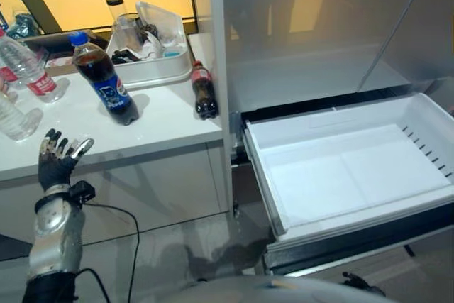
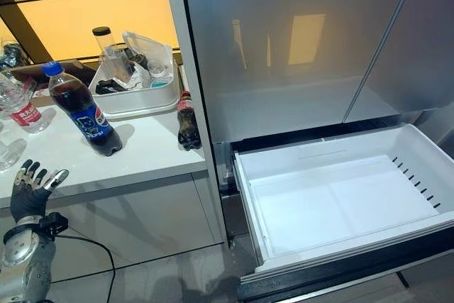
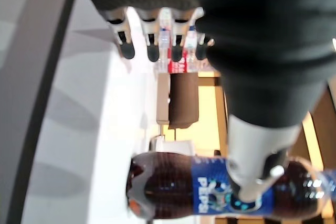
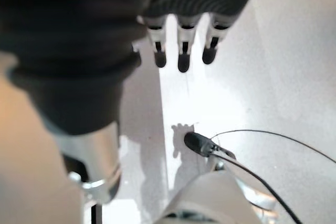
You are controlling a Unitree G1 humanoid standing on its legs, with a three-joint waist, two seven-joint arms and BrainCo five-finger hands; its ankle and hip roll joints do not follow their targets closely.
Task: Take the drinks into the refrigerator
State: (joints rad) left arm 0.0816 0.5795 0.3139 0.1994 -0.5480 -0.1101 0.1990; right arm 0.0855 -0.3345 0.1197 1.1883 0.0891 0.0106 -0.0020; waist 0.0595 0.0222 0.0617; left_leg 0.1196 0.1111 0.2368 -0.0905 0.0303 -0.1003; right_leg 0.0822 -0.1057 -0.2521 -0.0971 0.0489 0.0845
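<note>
A large cola bottle (image 1: 105, 79) with a blue cap and blue label stands on the white counter (image 1: 167, 122). A small cola bottle (image 1: 204, 91) with a red cap stands near the counter's right end, beside the refrigerator (image 1: 319, 19). My left hand (image 1: 57, 160) is raised at the counter's front edge, open, below and to the left of the large bottle, holding nothing. In the left wrist view the large bottle (image 3: 168, 187) lies behind my thumb. My right hand (image 4: 182, 43) hangs open over the floor.
The refrigerator's white bottom drawer (image 1: 264, 175) is pulled out, with nothing inside. Clear water bottles (image 1: 32, 69) stand at the counter's left. A white bin (image 1: 159, 70) of odds and ends sits at the back, behind both cola bottles.
</note>
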